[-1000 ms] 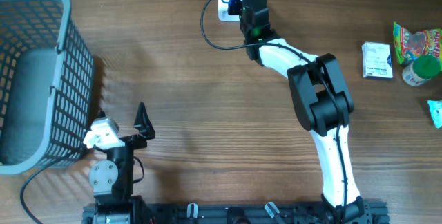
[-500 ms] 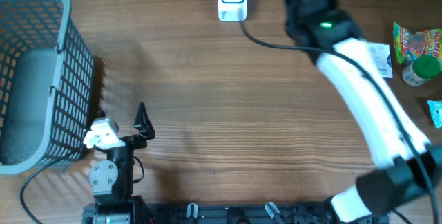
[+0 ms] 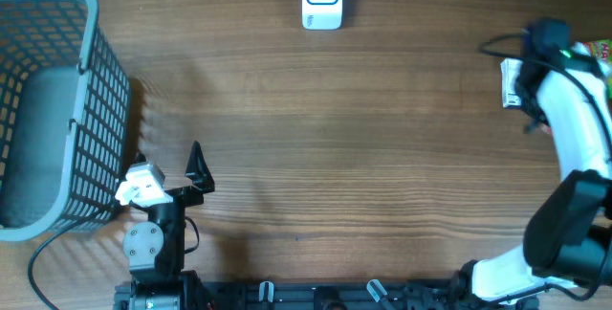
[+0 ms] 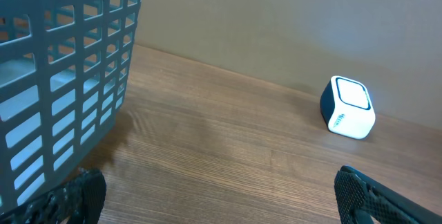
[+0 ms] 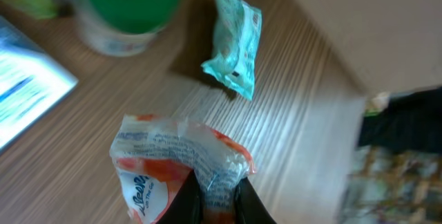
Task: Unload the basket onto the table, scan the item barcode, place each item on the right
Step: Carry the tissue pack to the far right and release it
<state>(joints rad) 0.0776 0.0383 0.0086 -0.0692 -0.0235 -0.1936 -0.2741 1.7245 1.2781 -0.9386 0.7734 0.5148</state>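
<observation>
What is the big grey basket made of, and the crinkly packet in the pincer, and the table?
Basket: looks like matte grey plastic, moulded in a grid of holes. Packet: thin shiny plastic film, wrinkled and partly see-through. Table: wood or a wood-look top; grain lines show, cannot tell which.

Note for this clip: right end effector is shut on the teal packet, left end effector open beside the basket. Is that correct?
Not quite. The right end effector is shut on the red-and-white packet; the teal packet lies loose on the table beyond it, as the right wrist view shows. The left end effector is open beside the basket.
</observation>
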